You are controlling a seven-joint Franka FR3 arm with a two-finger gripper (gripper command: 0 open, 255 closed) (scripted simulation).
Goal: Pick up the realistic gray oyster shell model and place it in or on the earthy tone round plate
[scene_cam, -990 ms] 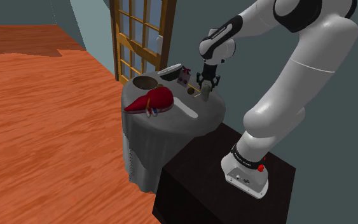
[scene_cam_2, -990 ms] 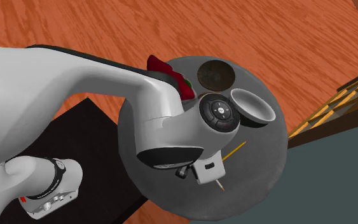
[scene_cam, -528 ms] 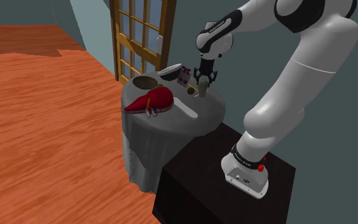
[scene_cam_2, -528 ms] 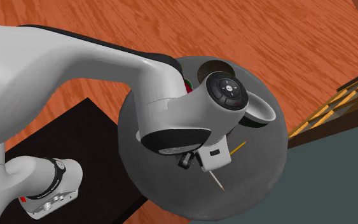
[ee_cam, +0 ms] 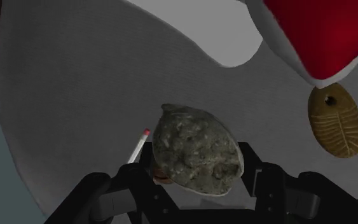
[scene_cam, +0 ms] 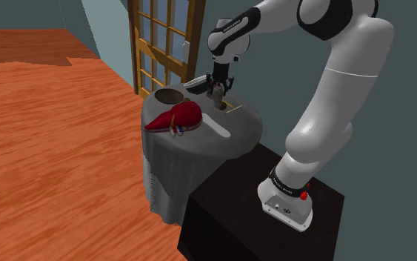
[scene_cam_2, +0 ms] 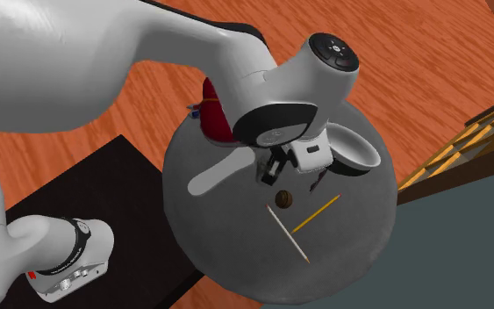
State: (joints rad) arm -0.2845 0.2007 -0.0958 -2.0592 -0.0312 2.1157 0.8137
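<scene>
- Round grey table (scene_cam_2: 236,255) stands on an orange plank floor.
- Black gripper (ee_cam: 196,175) hangs over the table's far side, with its fingers clamped on the mottled grey oyster shell (ee_cam: 198,146), which is held above the tabletop.
- Brown round plate (scene_cam: 168,96) sits on the table towards the shoulder view's left of the gripper, apart from the shell.
- White pencil (ee_cam: 139,145) lies on the table below the shell.

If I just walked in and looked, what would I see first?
Probably the huge white arm bending over the round grey table from its black stand. Then the bright red thing lying on the table near the brown plate. The bumpy grey oyster shell is clasped in the black gripper above the tabletop.
</scene>
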